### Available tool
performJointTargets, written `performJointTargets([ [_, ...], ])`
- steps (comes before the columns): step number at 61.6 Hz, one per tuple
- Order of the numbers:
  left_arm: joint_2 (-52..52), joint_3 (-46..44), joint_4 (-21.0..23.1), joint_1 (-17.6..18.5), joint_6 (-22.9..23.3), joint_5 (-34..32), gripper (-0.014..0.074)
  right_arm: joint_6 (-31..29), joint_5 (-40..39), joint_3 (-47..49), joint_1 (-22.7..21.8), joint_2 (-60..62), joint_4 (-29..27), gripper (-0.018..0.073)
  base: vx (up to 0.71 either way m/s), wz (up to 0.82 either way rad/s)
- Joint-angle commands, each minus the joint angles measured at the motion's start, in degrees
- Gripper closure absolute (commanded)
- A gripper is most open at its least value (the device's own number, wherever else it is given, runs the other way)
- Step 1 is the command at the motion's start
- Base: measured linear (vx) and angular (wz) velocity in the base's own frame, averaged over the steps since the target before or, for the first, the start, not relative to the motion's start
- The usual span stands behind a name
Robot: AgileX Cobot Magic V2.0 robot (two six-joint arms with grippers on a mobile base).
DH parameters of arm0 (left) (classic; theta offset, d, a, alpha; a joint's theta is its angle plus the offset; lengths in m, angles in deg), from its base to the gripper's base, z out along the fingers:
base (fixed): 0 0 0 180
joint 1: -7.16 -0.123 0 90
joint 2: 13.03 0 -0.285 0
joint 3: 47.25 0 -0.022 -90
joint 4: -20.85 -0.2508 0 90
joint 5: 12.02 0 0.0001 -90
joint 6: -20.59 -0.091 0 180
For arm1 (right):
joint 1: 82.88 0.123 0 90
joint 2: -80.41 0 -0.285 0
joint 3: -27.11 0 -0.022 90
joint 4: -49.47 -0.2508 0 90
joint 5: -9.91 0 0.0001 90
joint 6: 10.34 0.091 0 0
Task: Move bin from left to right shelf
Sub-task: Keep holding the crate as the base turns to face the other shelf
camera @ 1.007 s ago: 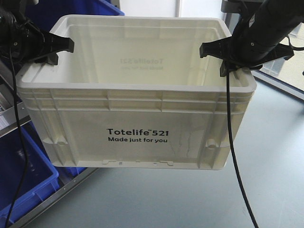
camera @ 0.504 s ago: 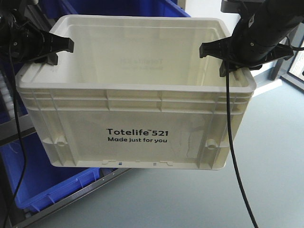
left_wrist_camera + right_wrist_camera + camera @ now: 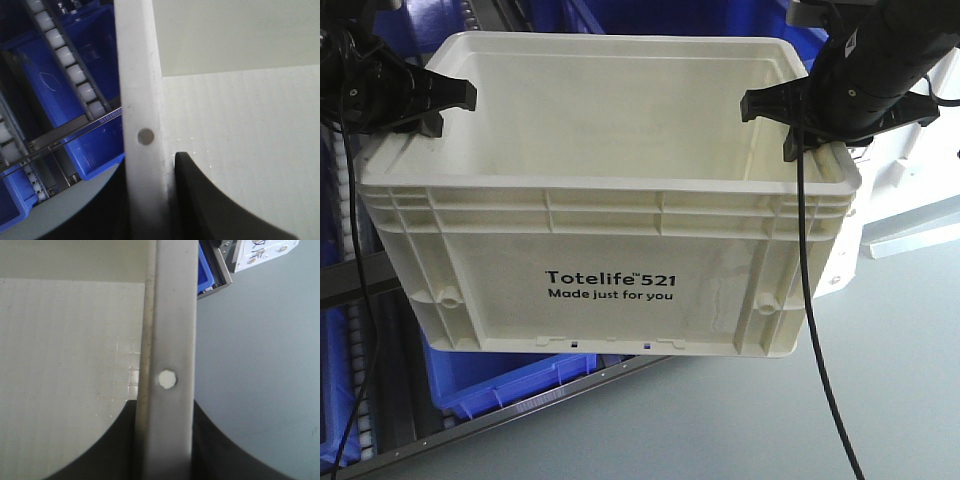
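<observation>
**Item: bin** [image 3: 610, 250]. White tote with its printed side facing near, empty inside. It hangs in the air between the two arms, clear of the grey floor [image 3: 890, 400]. Behind it and to the lower left is a roller rack [image 3: 65, 65] carrying blue bins [image 3: 510, 385]. I cannot tell whether this rack is the right shelf.

**Item: left pincer** [image 3: 450, 108]. Closed down on the left rim of the bin. The wrist view shows one finger [image 3: 215, 205] inside the wall and the other outside it, with the rim squeezed between them.

**Item: right pincer** [image 3: 768, 125]. Clamped the same way on the right rim [image 3: 167, 340], with a dark finger on either side of the wall.

**Risks, judged**
- Each hold is a narrow pinch on smooth plastic. A jolt from the base or a quick swing could let the rim slip through the fingers, so that one end drops.
- If the arms move unevenly, the tote would twist, or one wall would be levered out of its clamp.
- The bottom of the bin hangs low, near the rack's front rail [image 3: 520, 408] and the blue bins. Carried at this height, it could catch on them.
- The right arm's cable [image 3: 810, 300] hangs across the near face of the bin and might snag on a shelf edge.

**Change since the earlier frames**
- The bin and both holds sit in nearly the same place in the front view.
- The background has moved. The rack and blue bins, earlier only at the lower left, now reach further right behind the tote. More bins now show along the top edge.
- A white object [image 3: 910, 190] has come into view on the right.
- Less open floor is visible, which suggests the whole robot is turning or travelling with its load.
</observation>
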State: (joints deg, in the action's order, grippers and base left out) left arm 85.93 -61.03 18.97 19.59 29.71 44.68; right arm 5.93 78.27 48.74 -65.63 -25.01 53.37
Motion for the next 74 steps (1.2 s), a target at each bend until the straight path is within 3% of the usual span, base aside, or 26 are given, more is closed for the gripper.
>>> performJointTargets([
  [1, -3.42, -1.97, -0.73, -0.04, -0.86, -4.90, 0.0485, -0.41, -5.78, 2.31, -0.32, 3.52, 1.02, 0.0513, 0.04, 0.39],
  [32, -3.42, -1.97, -0.73, -0.04, -0.86, -4.90, 0.0485, -0.45, -5.78, 2.31, -0.32, 3.52, 1.02, 0.0513, 0.05, 0.38],
  [74, -3.42, -1.97, -0.73, -0.04, -0.86, -4.90, 0.0485, -0.45, -5.78, 2.31, -0.32, 3.52, 1.02, 0.0513, 0.08, 0.14],
])
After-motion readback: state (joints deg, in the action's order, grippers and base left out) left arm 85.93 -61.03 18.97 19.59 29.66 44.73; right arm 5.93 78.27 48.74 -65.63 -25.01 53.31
